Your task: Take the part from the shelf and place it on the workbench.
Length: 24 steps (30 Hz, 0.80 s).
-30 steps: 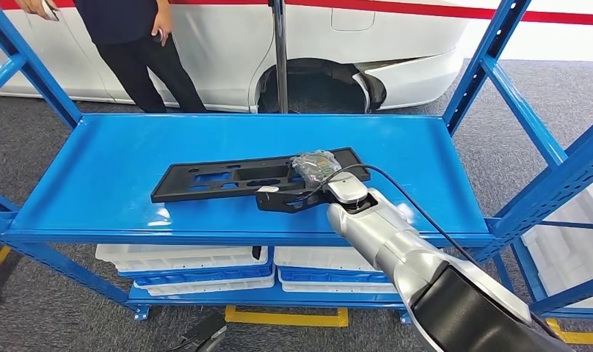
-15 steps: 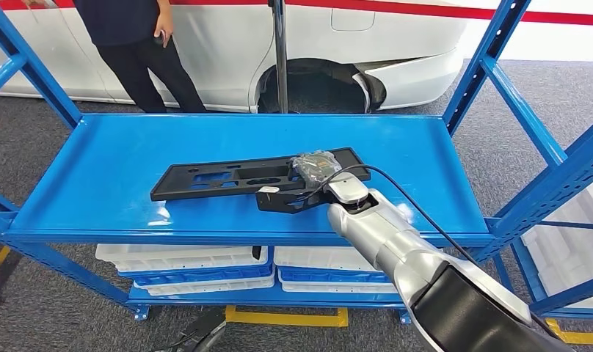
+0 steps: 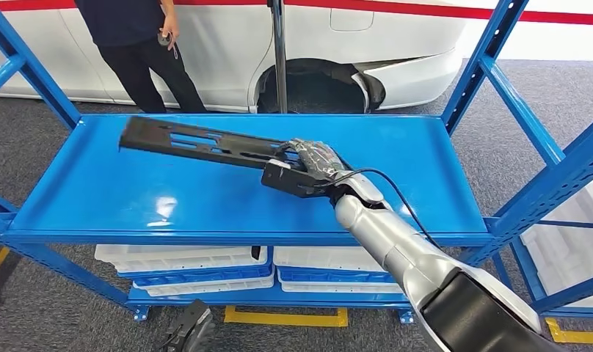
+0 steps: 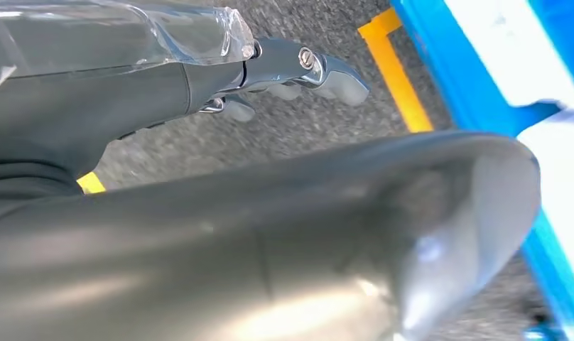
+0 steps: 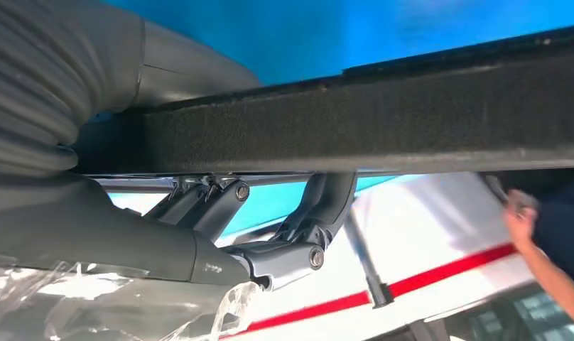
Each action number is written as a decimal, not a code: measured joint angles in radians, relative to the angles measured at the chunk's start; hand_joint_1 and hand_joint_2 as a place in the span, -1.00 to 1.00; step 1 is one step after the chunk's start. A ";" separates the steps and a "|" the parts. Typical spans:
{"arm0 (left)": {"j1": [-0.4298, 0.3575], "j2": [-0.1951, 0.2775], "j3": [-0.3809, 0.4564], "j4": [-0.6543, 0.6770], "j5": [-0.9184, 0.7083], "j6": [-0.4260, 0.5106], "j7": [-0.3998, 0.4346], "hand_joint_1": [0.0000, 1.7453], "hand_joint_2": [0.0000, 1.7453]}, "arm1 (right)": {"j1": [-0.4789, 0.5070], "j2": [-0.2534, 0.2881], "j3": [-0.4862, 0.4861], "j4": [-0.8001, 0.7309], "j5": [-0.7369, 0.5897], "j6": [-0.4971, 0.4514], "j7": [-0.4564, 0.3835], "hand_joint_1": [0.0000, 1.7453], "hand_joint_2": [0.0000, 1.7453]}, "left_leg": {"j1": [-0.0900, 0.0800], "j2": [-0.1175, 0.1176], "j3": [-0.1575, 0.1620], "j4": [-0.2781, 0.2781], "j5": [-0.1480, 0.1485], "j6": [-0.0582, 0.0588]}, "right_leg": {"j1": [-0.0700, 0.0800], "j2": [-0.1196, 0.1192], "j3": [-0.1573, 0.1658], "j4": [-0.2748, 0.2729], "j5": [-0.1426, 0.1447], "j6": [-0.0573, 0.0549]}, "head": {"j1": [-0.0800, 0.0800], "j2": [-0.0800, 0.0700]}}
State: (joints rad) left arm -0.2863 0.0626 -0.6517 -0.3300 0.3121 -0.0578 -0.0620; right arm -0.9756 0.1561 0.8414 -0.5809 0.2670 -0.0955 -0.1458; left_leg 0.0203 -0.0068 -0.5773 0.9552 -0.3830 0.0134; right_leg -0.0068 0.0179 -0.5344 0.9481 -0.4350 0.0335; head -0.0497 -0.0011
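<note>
Part held up off the blue shelf by the right robot hand.

Largest in the head view is the shelf, its top deck bare and glossy, its uprights cut off by the picture's edges; white trays sit on a lower level, partly hidden by the deck's front lip. Behind it stands a white car and a person in dark clothes, cropped at the top. The long black part is tilted, its far end raised toward the robot's left, near end clamped in the right robot hand, whose fingers close round it; clear plastic wrap on the hand blurs their outline. In the right wrist view the part crosses as a dark bar with fingers hooked against it. The left robot hand hangs over the floor, fingers open, holding nothing.
</note>
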 joint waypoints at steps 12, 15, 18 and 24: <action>0.010 -0.005 0.086 0.000 0.094 -0.019 -0.087 -1.00 -1.00 | 0.093 -0.115 -0.133 -0.500 -0.293 -0.032 -0.054 1.00 1.00 | 0.000 0.000 -0.009 0.000 0.001 -0.001 | 0.000 -0.001 -0.010 0.000 0.001 0.000 | 0.000 0.000; 0.009 -0.013 0.098 -0.001 0.114 -0.041 -0.110 -1.00 -1.00 | 0.100 -0.140 -0.163 -0.605 -0.345 -0.042 -0.058 1.00 1.00 | 0.000 -0.001 -0.010 0.000 0.001 -0.001 | 0.000 -0.001 -0.011 0.000 0.001 0.000 | 0.000 0.000; 0.006 -0.025 0.104 -0.005 0.129 -0.047 -0.155 -1.00 -1.00 | 0.105 -0.160 -0.201 -0.701 -0.417 -0.060 -0.069 1.00 1.00 | 0.000 0.000 -0.011 0.000 0.001 -0.001 | 0.000 -0.001 -0.012 0.000 0.001 0.000 | 0.000 0.000; -0.008 -0.057 0.114 -0.020 0.086 0.068 -0.385 -1.00 -1.00 | 0.113 -0.192 -0.274 -0.856 -0.486 -0.091 -0.103 1.00 1.00 | 0.000 0.000 -0.011 0.000 0.001 -0.001 | 0.000 -0.001 -0.012 0.000 0.001 0.000 | 0.000 0.000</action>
State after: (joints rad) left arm -0.2938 0.0056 -0.5382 -0.3495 0.3982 0.0103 -0.4466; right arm -0.8627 -0.0355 0.5670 -1.4369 -0.2188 -0.1863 -0.2491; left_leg 0.0198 -0.0073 -0.5887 0.9555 -0.3822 0.0128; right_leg -0.0071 0.0172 -0.5464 0.9482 -0.4342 0.0337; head -0.0499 -0.0011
